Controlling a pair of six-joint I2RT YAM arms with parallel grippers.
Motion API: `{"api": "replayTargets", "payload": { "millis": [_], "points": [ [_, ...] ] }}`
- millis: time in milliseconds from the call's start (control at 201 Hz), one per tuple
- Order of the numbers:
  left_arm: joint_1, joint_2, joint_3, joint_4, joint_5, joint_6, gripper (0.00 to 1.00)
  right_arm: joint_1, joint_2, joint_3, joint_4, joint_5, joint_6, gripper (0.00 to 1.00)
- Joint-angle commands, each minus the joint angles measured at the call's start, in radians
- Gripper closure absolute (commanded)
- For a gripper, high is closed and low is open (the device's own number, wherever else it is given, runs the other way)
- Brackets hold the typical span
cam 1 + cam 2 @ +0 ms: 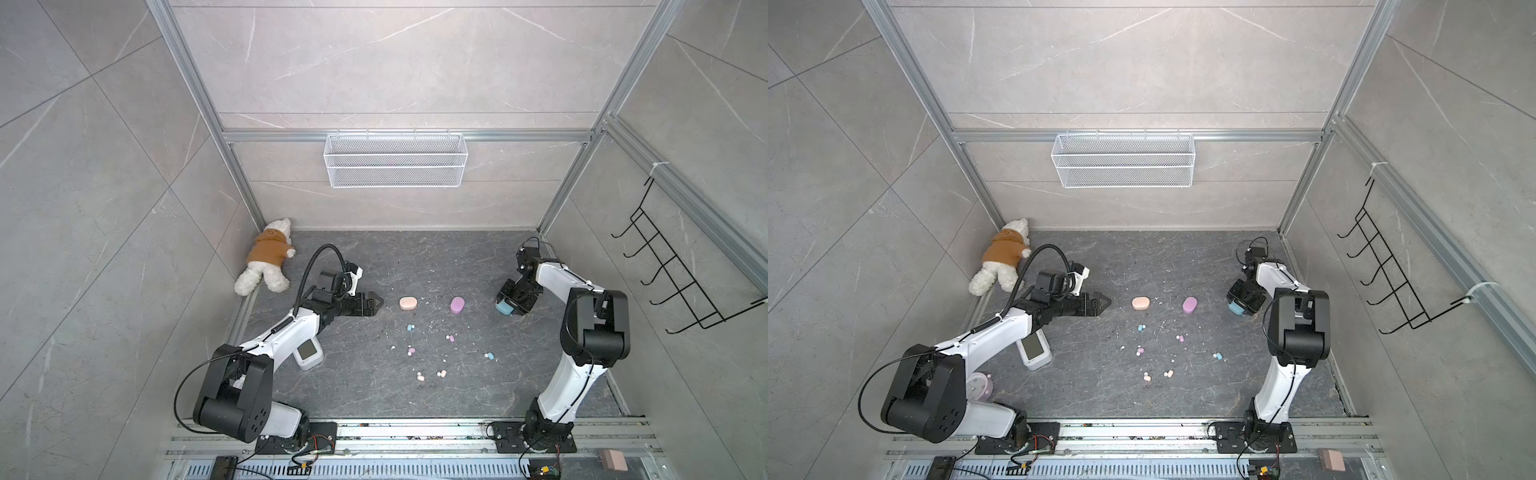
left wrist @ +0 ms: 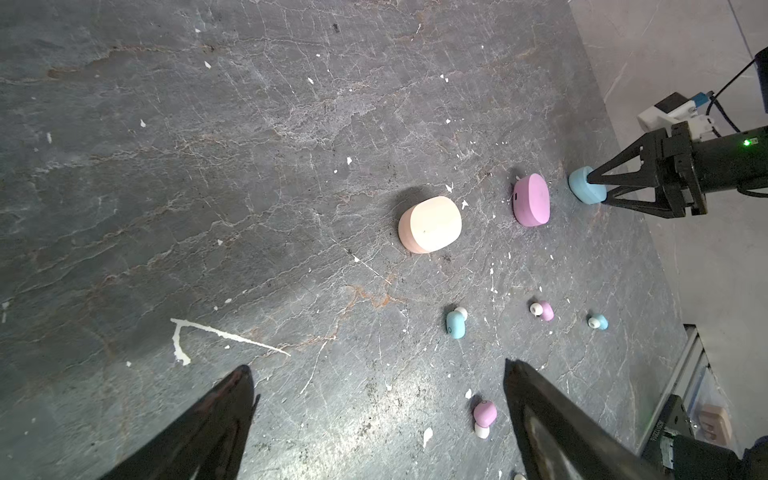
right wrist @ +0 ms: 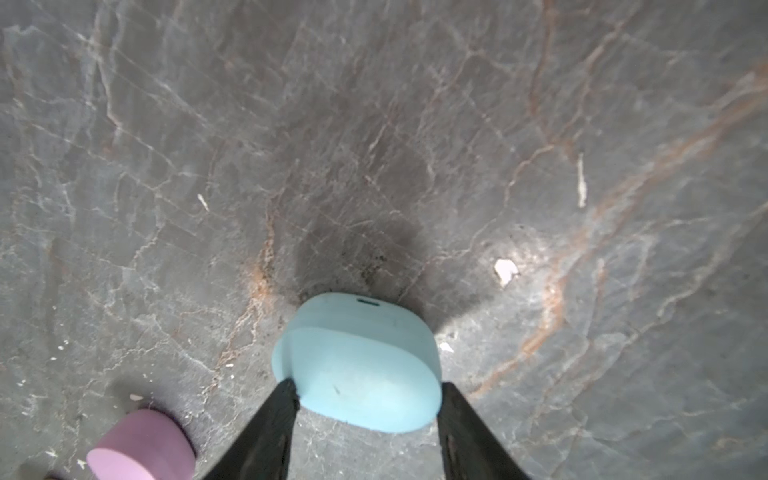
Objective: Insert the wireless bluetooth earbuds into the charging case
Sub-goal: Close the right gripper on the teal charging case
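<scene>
Three closed charging cases lie in a row on the dark stone floor: peach (image 1: 407, 303) (image 2: 430, 224), lilac (image 1: 457, 304) (image 2: 532, 199) (image 3: 141, 444) and light blue (image 1: 504, 307) (image 2: 584, 187) (image 3: 361, 361). My right gripper (image 1: 509, 308) (image 3: 368, 388) is part open around the blue case, one fingertip on each side. Nearer the front, the earbuds lie scattered: blue (image 1: 410, 328) (image 2: 455, 324), lilac (image 1: 450, 338) (image 2: 545, 310), lilac (image 1: 411, 351) (image 2: 484, 413), blue (image 1: 489, 355) (image 2: 598, 322) and two peach (image 1: 420, 377) (image 1: 441, 373). My left gripper (image 1: 377, 304) (image 2: 378, 368) hangs open and empty, left of the peach case.
White specks of debris dot the floor. A plush bear (image 1: 266, 257) lies in the back left corner. A white device with a screen (image 1: 307, 353) sits under my left arm. A wire basket (image 1: 395, 160) hangs on the back wall and a black hook rack (image 1: 673, 270) on the right wall.
</scene>
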Motion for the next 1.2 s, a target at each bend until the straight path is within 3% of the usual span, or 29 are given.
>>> {"api": "replayTargets", "payload": {
  "millis": [0, 164, 378, 737, 1200],
  "points": [
    [-0.013, -0.044, 0.044, -0.035, -0.023, 0.039, 0.04, 0.001, -0.022, -0.022, -0.012, -0.009, -0.014, 0.46],
    [-0.038, -0.038, 0.053, -0.051, -0.044, 0.058, 0.05, -0.001, 0.012, -0.002, -0.043, 0.028, -0.043, 0.32],
    [-0.045, -0.055, 0.045, -0.058, -0.056, 0.071, 0.05, 0.001, 0.033, 0.021, -0.021, 0.019, -0.031, 0.24],
    [-0.049, -0.048, 0.044, -0.053, -0.058, 0.076, 0.05, 0.001, 0.076, 0.084, -0.051, 0.013, -0.059, 0.24],
    [-0.055, -0.035, 0.049, -0.055, -0.065, 0.080, 0.05, 0.001, 0.068, 0.051, -0.038, -0.022, 0.010, 0.18]
  ]
}}
